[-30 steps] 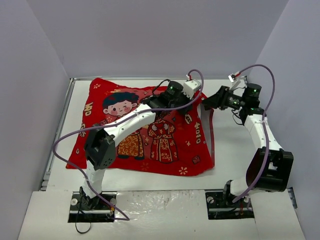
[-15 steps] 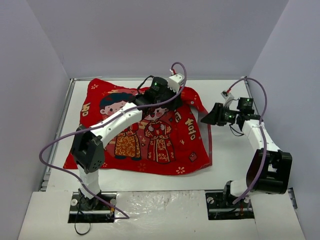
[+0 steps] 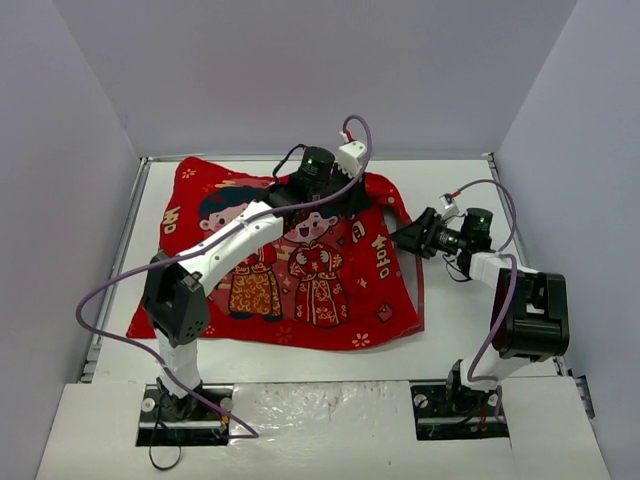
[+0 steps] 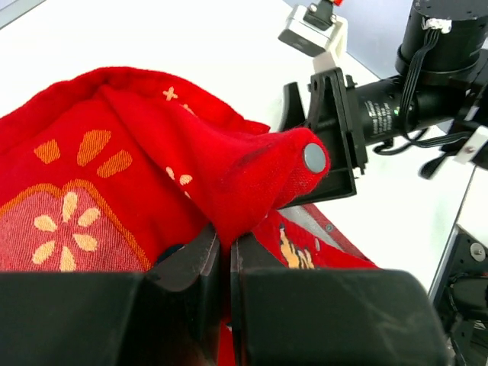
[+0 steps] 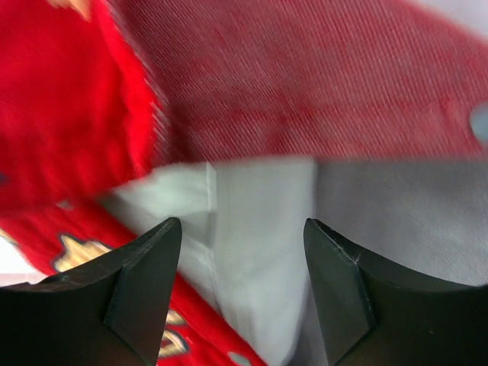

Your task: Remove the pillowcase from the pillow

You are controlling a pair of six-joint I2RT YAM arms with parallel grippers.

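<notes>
The pillowcase (image 3: 290,265) is spread over the L-centre of the table (image 3: 460,330), printed side up, w/ its 1 o'clock corner lifted off the surface. That corner is clamped by the left gripper (image 4: 226,248): its jaws are shut tight on a raised fold of the red fabric, and the fold's tip, marked by a grey stud (image 4: 313,157), is pushed out toward 3 o'clock. The right gripper (image 3: 405,238) is held low at the cover's 3 o'clock edge, aimed approx. at 9 o'clock, just beside the lifted tip. Whether it touches the cloth can't be told. Its jaws are spread apart and nothing is gripped between them. In the right wrist view a patch of the white pillow (image 5: 252,229) is seen straight ahead between the fingers, under the red edge of the cover. The rest of the pillow is hidden inside the cover in the top view.
</notes>
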